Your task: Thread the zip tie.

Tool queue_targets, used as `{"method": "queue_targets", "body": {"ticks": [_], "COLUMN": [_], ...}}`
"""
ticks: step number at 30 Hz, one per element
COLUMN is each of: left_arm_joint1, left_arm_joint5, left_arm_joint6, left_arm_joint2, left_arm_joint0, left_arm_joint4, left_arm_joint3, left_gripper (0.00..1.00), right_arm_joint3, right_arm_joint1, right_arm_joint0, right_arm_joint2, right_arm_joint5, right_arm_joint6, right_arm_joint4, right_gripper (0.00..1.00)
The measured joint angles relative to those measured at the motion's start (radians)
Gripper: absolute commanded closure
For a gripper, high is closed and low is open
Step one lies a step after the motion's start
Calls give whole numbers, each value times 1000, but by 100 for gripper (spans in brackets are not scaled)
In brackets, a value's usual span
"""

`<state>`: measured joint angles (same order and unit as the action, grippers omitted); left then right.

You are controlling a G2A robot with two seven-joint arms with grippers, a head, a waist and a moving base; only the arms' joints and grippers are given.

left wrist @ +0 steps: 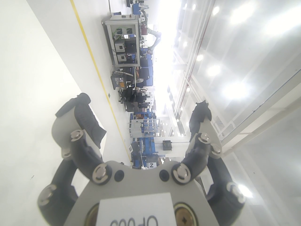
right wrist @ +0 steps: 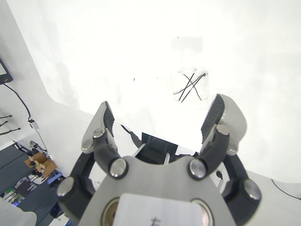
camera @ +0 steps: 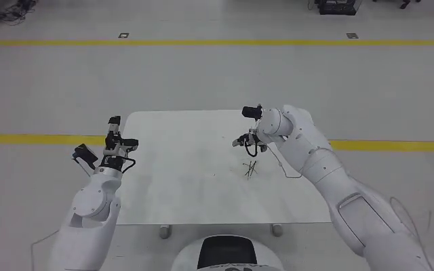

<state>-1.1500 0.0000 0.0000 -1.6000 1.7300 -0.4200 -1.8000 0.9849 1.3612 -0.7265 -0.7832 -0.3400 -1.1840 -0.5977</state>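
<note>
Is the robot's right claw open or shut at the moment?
Open. The right gripper shows its ribbed pads far apart, with nothing between them.

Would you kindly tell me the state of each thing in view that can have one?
Thin black plastic zip ties: lying loose and crossed in a small pile on the table, none visibly looped, untouched.
Left gripper: open, empty, by the table's left edge.
Right gripper: open, empty, above the table near the zip ties.
White rectangular table: bearing the zip ties.
</note>
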Motion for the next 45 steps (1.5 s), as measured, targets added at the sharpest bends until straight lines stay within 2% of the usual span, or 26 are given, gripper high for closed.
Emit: {"method": "queue_targets", "body": {"ticks": [5,12,15,24,41,45], "left_arm_joint1": [0,0,0,0,0,0], "left_arm_joint5": [0,0,0,0,0,0], "left_arm_joint6": [0,0,0,0,0,0], "left_arm_joint2": [0,0,0,0,0,0], "left_arm_joint0": [0,0,0,0,0,0], "left_arm_joint4": [0,0,0,0,0,0], "left_arm_joint3": [0,0,0,0,0,0], "left_gripper": [0,0,0,0,0,0], "right_arm_joint3": [33,59,31,-117,-122,-102], "right_arm_joint1": [16,67,92,175,177,186], "right_arm_joint0": [-1,-19,-27,0,0,-30], "right_arm_joint2": [15,-31,-53,-121,-123,-134], "right_arm_joint5": [0,0,0,0,0,0], "right_arm_joint6": [-74,-206,-207,-206,-205,-204], "right_arm_joint4": [-153,-327,-357,-390,-392,-482], "right_gripper": [0,0,0,0,0,0]}}
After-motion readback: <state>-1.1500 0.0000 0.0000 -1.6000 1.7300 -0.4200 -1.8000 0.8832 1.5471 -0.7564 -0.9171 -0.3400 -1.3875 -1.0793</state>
